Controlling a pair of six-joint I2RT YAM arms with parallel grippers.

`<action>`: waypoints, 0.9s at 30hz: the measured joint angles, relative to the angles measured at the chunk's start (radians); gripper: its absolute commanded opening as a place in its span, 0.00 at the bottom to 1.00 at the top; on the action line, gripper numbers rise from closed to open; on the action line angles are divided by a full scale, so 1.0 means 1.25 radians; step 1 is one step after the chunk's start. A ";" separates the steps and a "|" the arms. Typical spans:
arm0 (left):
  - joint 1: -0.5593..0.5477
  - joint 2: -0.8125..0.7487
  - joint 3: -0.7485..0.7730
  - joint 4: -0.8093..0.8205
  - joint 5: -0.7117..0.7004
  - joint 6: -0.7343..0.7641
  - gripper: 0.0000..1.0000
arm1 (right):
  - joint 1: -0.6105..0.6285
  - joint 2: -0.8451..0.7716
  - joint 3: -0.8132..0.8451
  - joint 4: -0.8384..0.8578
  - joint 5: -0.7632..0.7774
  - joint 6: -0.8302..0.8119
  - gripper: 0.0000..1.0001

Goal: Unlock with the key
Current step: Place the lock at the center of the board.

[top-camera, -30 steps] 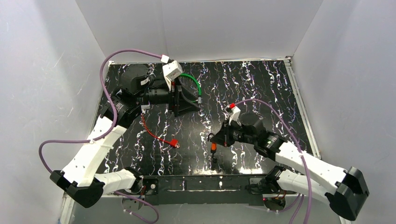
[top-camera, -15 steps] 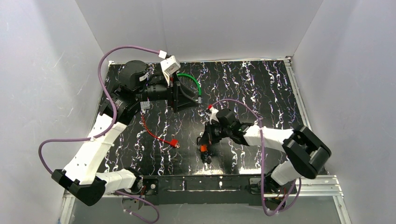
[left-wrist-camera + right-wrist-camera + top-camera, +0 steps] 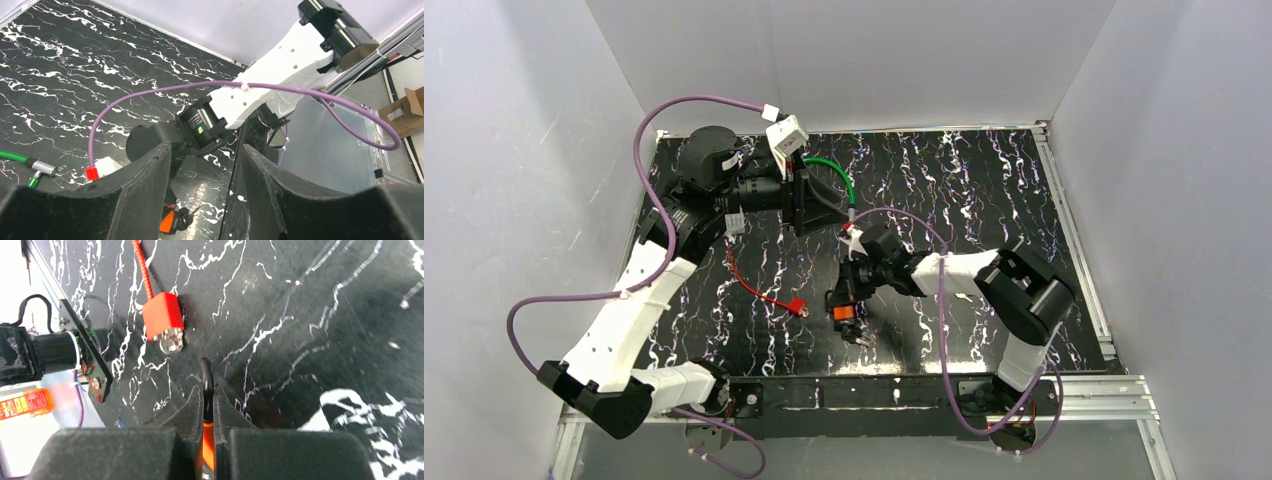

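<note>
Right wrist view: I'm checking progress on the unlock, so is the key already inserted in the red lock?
No, the key, pinched in the right tool, ends short of the red lock, a gap showing between them.

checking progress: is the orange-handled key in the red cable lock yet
Out. The orange-handled key sits pinched in the shut right gripper, its dark tip apart from the red cable lock on the table.

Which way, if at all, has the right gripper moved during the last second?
Yes. In the top view the right gripper, shut on the key, has moved left, closer to the red lock, which lies where it was.
</note>
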 measured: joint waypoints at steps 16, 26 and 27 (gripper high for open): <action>0.005 0.000 0.002 0.002 0.012 -0.005 0.52 | 0.026 0.037 0.092 -0.106 0.083 -0.030 0.58; 0.014 0.058 0.103 -0.058 0.009 -0.029 0.98 | -0.037 -0.128 0.124 -0.217 0.113 -0.073 0.67; 0.024 0.075 0.121 -0.066 0.009 -0.033 0.98 | -0.052 -0.144 0.141 -0.239 0.118 -0.079 0.69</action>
